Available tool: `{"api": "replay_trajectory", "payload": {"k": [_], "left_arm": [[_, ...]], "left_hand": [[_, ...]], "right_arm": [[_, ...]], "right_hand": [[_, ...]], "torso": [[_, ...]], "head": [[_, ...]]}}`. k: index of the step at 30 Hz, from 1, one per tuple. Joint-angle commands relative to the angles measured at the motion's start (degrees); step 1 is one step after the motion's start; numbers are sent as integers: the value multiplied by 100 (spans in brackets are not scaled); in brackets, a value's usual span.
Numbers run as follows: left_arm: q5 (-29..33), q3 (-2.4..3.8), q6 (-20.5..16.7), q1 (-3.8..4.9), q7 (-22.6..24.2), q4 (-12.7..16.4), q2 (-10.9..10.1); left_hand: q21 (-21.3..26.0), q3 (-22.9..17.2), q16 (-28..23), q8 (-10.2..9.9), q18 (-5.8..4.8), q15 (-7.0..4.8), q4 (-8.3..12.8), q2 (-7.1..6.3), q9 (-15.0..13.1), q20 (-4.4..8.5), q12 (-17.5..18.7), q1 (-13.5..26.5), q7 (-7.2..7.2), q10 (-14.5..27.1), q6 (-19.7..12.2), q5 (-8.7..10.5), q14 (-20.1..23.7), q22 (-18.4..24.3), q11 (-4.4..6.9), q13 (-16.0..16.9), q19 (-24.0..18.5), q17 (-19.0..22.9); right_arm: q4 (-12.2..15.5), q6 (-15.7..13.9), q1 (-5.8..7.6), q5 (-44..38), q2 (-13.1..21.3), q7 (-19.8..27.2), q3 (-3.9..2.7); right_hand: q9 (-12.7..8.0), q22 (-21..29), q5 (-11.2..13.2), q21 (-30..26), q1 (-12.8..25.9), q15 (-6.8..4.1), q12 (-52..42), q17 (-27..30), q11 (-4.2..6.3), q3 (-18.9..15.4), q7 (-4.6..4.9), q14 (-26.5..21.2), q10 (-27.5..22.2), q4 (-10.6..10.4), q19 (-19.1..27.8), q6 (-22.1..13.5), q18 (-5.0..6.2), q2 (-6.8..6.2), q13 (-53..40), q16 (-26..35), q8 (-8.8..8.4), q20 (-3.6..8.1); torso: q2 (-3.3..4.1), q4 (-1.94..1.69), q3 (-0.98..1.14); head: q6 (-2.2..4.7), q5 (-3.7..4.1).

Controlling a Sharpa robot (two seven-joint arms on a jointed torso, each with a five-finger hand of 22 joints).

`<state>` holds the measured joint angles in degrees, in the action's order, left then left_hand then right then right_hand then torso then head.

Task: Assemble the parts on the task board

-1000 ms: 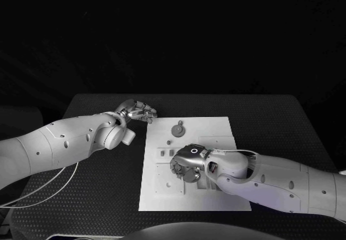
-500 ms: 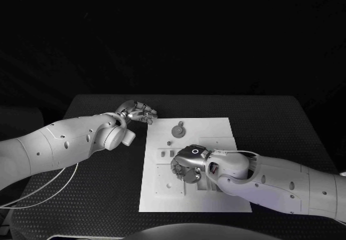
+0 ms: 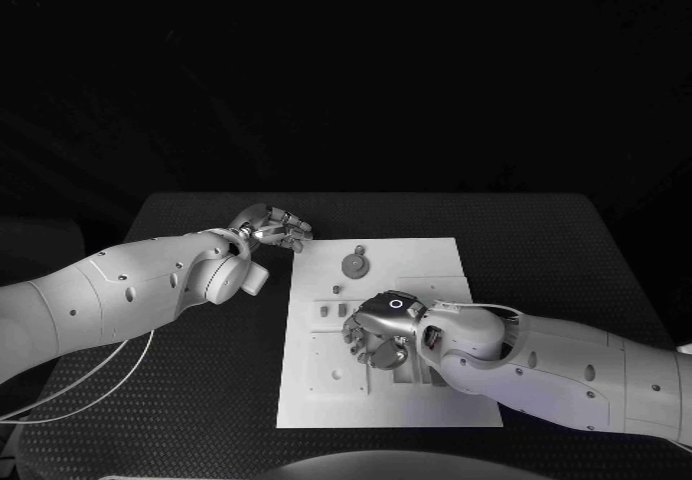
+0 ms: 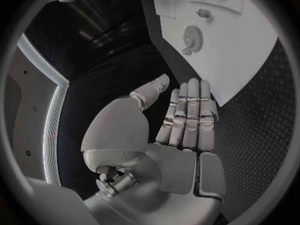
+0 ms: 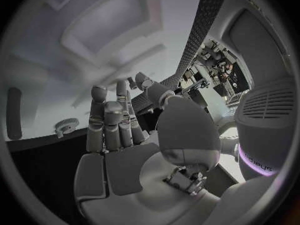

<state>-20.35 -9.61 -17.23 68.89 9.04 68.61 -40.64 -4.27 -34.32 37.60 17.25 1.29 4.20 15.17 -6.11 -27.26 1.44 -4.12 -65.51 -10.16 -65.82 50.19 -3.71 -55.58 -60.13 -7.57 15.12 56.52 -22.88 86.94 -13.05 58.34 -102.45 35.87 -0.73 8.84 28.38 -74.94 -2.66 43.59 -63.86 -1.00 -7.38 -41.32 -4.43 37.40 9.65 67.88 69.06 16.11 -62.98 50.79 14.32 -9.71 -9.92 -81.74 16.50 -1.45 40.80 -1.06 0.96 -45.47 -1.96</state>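
Observation:
The white task board lies in the middle of the black table. A round gear part sits near its far edge, also seen as the gear part and the gear part. Small parts lie along the board's left side. My right hand is low over the board's middle, fingers pointing down at it; my right hand has its fingers bent, the thumb apart, nothing seen in it. My left hand hovers off the board's far left corner; the left hand is flat, fingers straight, empty.
A bare strip of the black table runs left of the board, under my left arm. A white cable loops below that arm. The board has recesses at its near right.
My right hand has shifted a little toward the board's right edge. The left hand stays where it was.

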Motion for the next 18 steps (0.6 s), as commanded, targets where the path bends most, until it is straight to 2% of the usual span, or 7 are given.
{"api": "replay_trajectory", "payload": {"k": [1, 11, 13, 15, 18], "left_arm": [[32, 4, 63, 15, 49, 12, -3], [67, 4, -14, 15, 145, -3, -11], [140, 4, -94, 15, 211, -22, 2], [159, 4, -99, 15, 264, -29, 11], [160, 4, -113, 15, 287, -20, 7]], "left_hand": [[38, 26, -38, 3, 30, 19, -12, -13, 11, -11, 12, 44, -8, 41, -57, 2, 8, 11, -7, -10, -6, -17], [34, 24, -49, 18, 34, 18, -16, -1, 8, -11, 5, 37, -2, 36, -39, 2, 1, 15, -5, -9, -3, -39], [26, 34, -58, 38, 38, 13, -34, 6, 4, -9, -16, 51, 10, -4, -14, 11, -18, 17, 12, 1, 12, -69], [20, 45, -68, 64, 43, 4, -52, 10, -1, -3, -37, 64, 27, -50, 22, 21, -42, 19, 33, 11, 30, -104], [15, 51, -78, 88, 47, -6, -61, 21, -6, 5, -52, 65, 45, -90, 58, 21, -68, 21, 51, 20, 50, -138]], "right_arm": [[39, -75, -9, -15, 68, -57, 14], [259, -434, 178, 215, 395, -2, -11], [289, -539, 241, 546, 489, 46, -47], [316, -567, 304, 806, 597, 90, -90], [351, -565, 422, 1145, 759, 154, -160]], "right_hand": [[-9, -108, -23, -23, 2, 43, -21, -7, -139, -26, 16, 9, -180, -13, -42, -12, 68, -59, -32, 39, -17, 5], [-7, -114, -23, -10, -27, 46, -29, -16, -139, -3, 6, 28, -151, -20, -64, 6, 68, -37, -30, 25, -3, 13], [-4, -115, -22, -4, -34, 36, -47, -19, -128, 7, -2, 41, -112, -30, -76, 26, 68, -14, -36, 20, 10, 17], [-4, -116, -23, -1, -47, 28, -58, -20, -120, 15, -6, 48, -90, -27, -81, 32, 68, 3, -41, 19, 14, 21], [-2, -117, -22, 2, -40, 20, -69, -21, -112, 9, -9, 55, -67, -29, -85, 43, 68, 4, -46, 19, 22, 22]], "torso": [[1, 1, 2], [-6, 1, 5], [-2, 6, 4], [-1, 3, 5], [-4, 2, 0]], "head": [[3, -6], [78, 32], [114, 21], [166, 44], [183, 68]]}}
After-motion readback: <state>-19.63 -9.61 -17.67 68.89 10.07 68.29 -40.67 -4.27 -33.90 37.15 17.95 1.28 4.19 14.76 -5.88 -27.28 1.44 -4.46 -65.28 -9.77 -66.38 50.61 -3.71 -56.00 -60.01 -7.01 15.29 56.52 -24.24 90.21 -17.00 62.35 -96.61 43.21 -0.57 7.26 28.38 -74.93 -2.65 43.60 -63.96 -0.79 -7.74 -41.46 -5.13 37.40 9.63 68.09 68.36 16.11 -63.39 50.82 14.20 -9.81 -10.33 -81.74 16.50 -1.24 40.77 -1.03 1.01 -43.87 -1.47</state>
